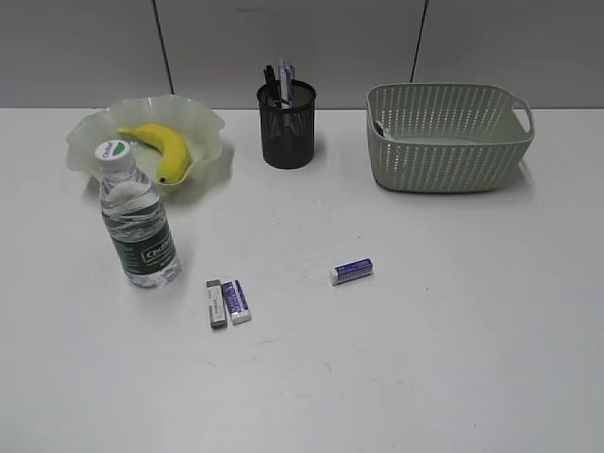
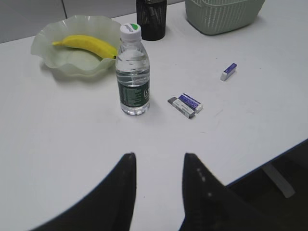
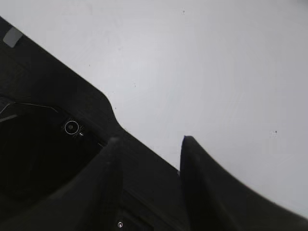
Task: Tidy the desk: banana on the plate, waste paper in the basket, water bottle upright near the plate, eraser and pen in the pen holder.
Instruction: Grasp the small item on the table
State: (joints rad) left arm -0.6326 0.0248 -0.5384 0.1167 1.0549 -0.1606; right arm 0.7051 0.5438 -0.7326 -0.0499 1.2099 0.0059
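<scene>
So the banana (image 1: 162, 148) is sitting in the wavy green plate (image 1: 203, 123) at the upper left of the frame, and the water bottle (image 1: 137, 219) is standing upright just below the plate, near its front rim. The black mesh pen holder (image 1: 287, 125) is up top in the middle with a few pens (image 1: 280, 81) poking out, and the green basket (image 1: 448, 139) is at the upper right; something pale lies against its inner left wall, can't tell what. Three erasers are out on the white surface (image 1: 453, 340): two (image 1: 227, 302) lying side by side at lower left of centre, just right of the bottle, and one (image 1: 351, 272) alone nearer the middle. The left pincer (image 2: 159, 166) hangs spread with nothing between its fingers, over bare surface at the bottom of its own view, well short of the bottle. The right pincer (image 3: 149, 144) is spread and empty too, over the surface's edge.
</scene>
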